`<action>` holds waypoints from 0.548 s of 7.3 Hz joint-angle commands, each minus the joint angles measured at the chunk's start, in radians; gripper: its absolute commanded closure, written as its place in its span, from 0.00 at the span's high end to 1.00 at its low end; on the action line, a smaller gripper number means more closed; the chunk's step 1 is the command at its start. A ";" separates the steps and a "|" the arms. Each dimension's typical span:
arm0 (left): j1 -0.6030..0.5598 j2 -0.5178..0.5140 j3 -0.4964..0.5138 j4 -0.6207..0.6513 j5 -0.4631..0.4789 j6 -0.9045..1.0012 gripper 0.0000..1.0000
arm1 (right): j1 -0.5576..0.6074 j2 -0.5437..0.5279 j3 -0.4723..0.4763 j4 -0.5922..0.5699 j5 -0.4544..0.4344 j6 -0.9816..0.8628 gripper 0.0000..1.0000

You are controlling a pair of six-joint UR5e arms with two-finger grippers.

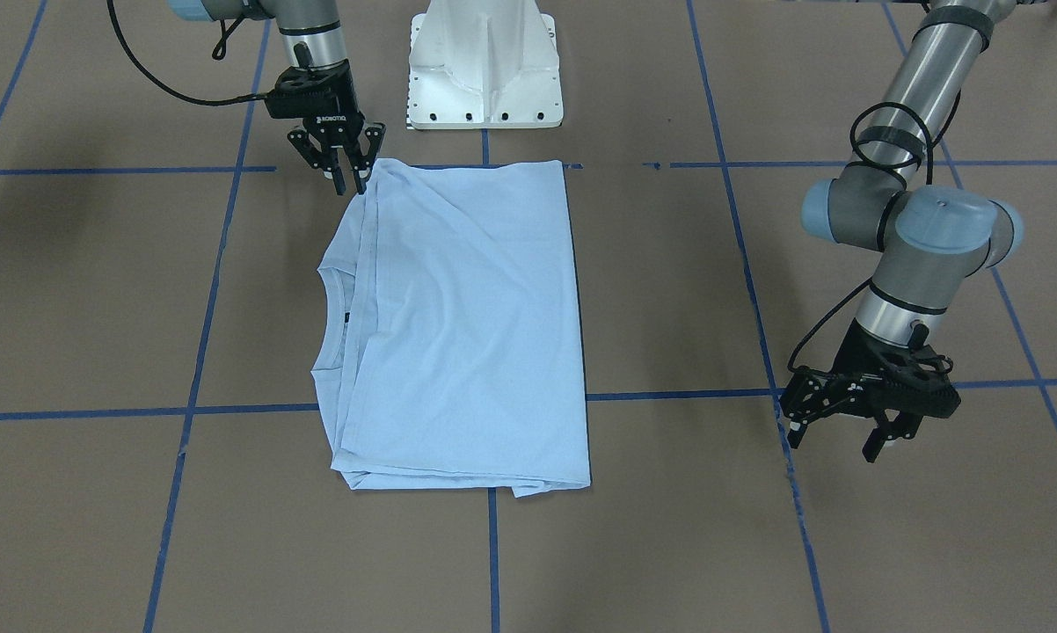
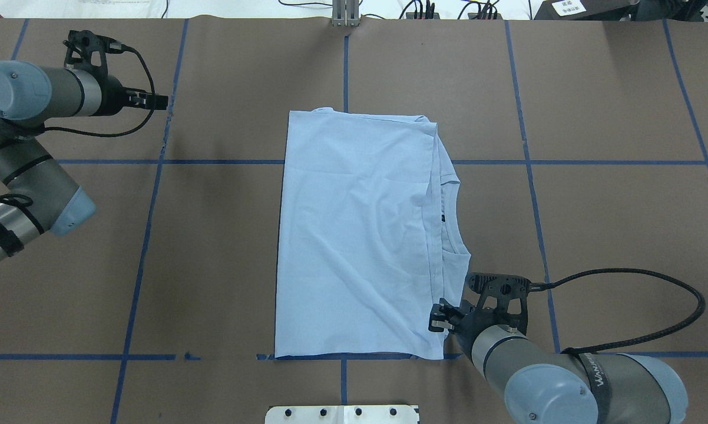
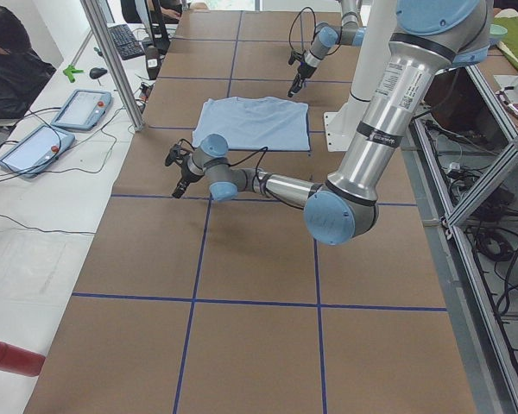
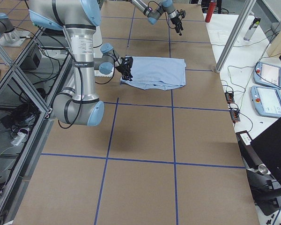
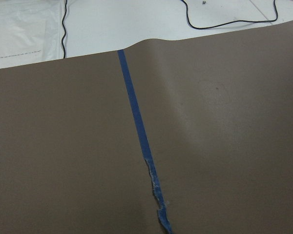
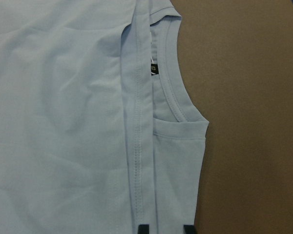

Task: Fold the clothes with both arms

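The light blue T-shirt lies folded in a flat rectangle on the brown table. Its ribbed collar and dark neck label peek out along the edge on the robot's right. My right gripper stands open at the shirt's near right corner, with its fingertips apart over the fabric edge. Far off the shirt on the other side, my left gripper hangs open and holds nothing. The left wrist view shows table, blue tape and a white surface with black cable beyond the edge.
The white pedestal base stands just behind the shirt's near edge. Blue tape lines grid the table. In the exterior left view a side desk holds tablets, a person sits at the top corner, and a red cylinder lies low on the left.
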 commanded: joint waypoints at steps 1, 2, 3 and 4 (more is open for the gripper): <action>0.000 0.000 0.001 -0.005 0.000 0.000 1.00 | -0.006 0.008 0.025 0.004 0.018 -0.027 0.99; 0.000 0.002 0.001 -0.003 0.000 0.000 1.00 | -0.026 0.008 0.020 0.004 0.017 -0.026 0.67; 0.003 0.002 0.001 -0.005 0.000 -0.002 1.00 | -0.044 0.008 0.002 0.006 0.017 -0.022 0.53; 0.006 0.002 0.001 -0.005 0.000 -0.002 1.00 | -0.058 0.011 -0.019 0.006 0.017 -0.004 0.53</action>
